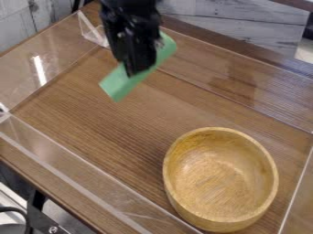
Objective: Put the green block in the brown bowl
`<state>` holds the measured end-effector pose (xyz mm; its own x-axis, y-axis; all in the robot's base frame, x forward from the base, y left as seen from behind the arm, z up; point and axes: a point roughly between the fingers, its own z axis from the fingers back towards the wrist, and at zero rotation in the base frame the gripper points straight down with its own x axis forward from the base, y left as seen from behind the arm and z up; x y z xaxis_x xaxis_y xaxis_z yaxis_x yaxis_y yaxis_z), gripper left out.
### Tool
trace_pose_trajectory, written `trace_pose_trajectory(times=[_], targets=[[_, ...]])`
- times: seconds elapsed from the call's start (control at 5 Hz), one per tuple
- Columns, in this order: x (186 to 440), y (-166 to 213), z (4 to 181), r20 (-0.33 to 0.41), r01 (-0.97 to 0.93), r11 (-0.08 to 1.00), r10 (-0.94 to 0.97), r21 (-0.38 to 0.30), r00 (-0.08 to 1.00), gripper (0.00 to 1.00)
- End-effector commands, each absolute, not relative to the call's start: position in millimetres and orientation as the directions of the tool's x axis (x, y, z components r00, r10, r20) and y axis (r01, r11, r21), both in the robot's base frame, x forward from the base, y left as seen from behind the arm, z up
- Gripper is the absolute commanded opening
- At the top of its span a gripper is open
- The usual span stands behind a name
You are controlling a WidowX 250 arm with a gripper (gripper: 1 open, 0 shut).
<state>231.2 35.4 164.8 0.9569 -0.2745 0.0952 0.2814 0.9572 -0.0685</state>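
The green block [124,80] hangs well above the wooden table, tilted, with its lower end toward the left. My gripper [141,57] points straight down from the top of the view and is shut on the block's middle. The black fingers [134,53] cover part of the bar. The brown bowl [221,177] rests on the table at the lower right with nothing inside it. The held block is up and to the left of the bowl, not over it.
A clear plastic wall [73,183] runs along the table's near and left sides. Brown wood-grain tabletop [244,96] spreads behind and left of the bowl. A pale wall and ledge [263,27] lie at the back.
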Motion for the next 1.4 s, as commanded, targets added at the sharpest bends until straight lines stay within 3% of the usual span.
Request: trace_pose_trajectory(times=[0.0, 0.4, 1.2], targets=[[238, 42, 156.3, 0.159, 0.301, 0.954, -0.295, -0.011, 0.942, 0.0], [244, 38, 117.6, 0.18, 0.333, 0.942, -0.334, 0.037, 0.925, 0.0], [255, 34, 95.5, 0.234, 0.351, 0.932, -0.361, 0.087, 0.903, 0.0]])
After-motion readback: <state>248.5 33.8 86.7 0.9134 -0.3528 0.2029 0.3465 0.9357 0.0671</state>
